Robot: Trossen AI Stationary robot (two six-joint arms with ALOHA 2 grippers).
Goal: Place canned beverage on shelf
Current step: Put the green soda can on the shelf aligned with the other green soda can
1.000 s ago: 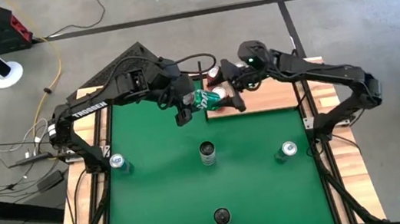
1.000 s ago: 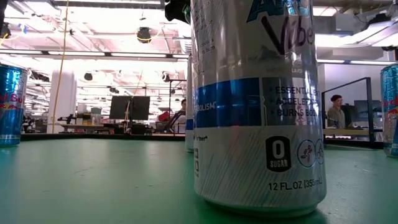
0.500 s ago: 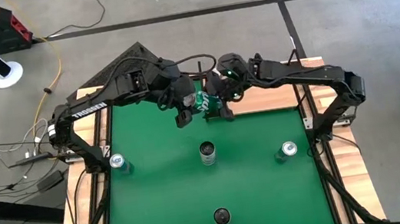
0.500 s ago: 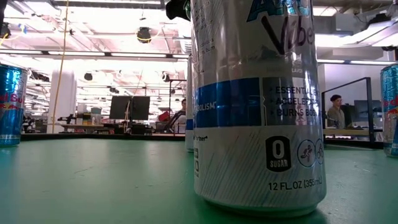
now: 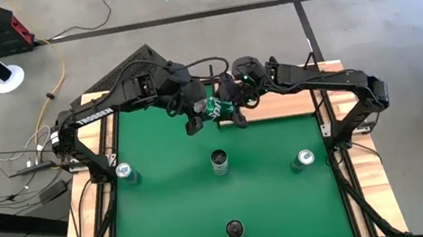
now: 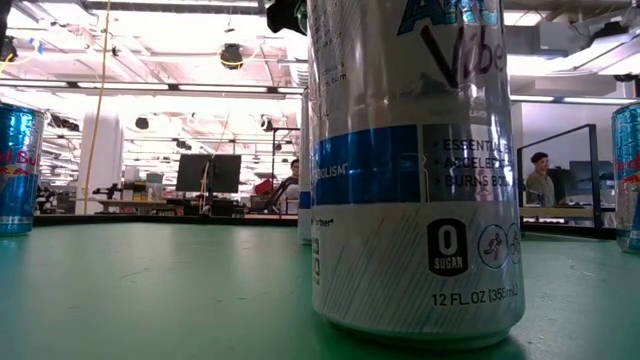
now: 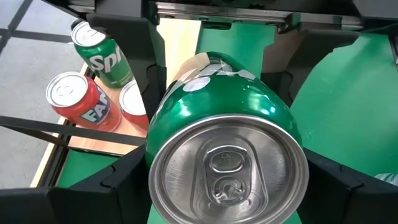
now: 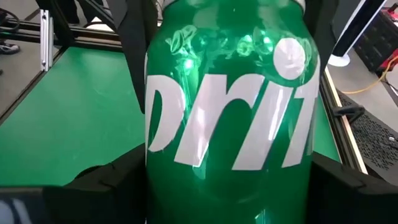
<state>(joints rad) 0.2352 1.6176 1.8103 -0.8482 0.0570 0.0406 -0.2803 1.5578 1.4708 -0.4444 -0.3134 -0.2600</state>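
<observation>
A green Sprite can [image 5: 214, 107] hangs above the far middle of the green table, just left of the pale-wood shelf [image 5: 283, 102]. My left gripper [image 5: 203, 113] is shut on it; the can's silver top [image 7: 227, 168] faces the left wrist camera. My right gripper [image 5: 232, 109] has come from the shelf side. Its open fingers [image 8: 115, 180] stand close on either side of the can's lettered body [image 8: 227, 124]. Three more cans, one green [image 7: 99, 56], two red [image 7: 81, 102], stand on the shelf [image 7: 177, 50]. My left gripper pinches the can's round sides [image 7: 155, 155] between its two fingers [image 7: 127, 180], which lie along the can. It comes from the table's left, slanting down. The can is lifted clear and tilted, its top toward the left wrist. My right gripper's fingers lie across the can's body; whether they touch it I cannot tell.
Several cans stand upright on the green felt: near left [image 5: 127, 173], middle [image 5: 220, 161], right [image 5: 304, 158] and near edge [image 5: 233, 228]. In the low view a silver can [image 6: 415, 170] fills the foreground. Slatted wooden rims run along both table sides.
My right gripper has moved from above the shelf toward the table's left and a little down. It has turned slightly and come around the can held by my left gripper. The can and my left gripper have stayed in place.
</observation>
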